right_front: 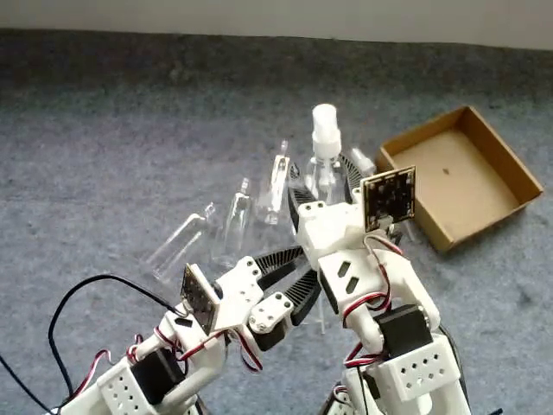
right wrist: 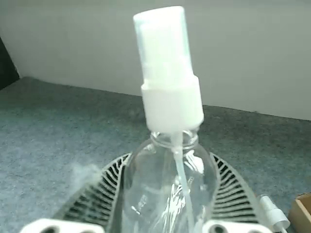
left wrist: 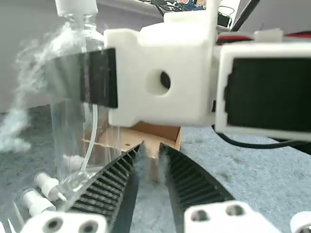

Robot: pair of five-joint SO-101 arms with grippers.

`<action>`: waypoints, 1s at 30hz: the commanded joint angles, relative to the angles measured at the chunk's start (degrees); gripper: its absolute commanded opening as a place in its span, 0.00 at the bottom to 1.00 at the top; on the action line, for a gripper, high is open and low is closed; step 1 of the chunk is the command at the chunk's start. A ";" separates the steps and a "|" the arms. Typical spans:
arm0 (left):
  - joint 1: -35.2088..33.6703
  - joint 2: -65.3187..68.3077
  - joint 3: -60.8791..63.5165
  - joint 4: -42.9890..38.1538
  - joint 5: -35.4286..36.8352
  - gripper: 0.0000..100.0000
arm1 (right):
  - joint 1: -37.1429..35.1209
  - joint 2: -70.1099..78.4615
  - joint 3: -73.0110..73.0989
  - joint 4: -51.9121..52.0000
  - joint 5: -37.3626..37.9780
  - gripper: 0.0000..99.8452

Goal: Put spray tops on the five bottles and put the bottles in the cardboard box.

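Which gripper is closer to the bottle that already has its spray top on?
Right. The right gripper holds the bottle upright between its fingers. The left gripper is lower down, beside the right arm's wrist, with the bottle off to one side of it.

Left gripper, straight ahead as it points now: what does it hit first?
Likely the cardboard box wall beyond, slipping under the right arm's white wrist block beside the held bottle; depth is unclear.

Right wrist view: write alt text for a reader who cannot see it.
A clear bottle with a white spray top stands upright between the right gripper's black ribbed fingers. Grey carpet and a pale wall lie behind; a loose spray top lies near the cardboard box's corner.
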 commanded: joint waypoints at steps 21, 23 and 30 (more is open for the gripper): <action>-12.62 -0.04 1.45 2.55 0.53 0.01 | -6.90 0.13 -6.20 0.22 -0.18 0.15; -13.93 -0.04 1.45 2.55 0.53 0.01 | -6.90 0.13 -6.11 0.22 -0.18 0.15; -16.31 -0.04 1.45 2.46 0.53 0.01 | -6.99 0.13 -5.93 0.22 -0.18 0.15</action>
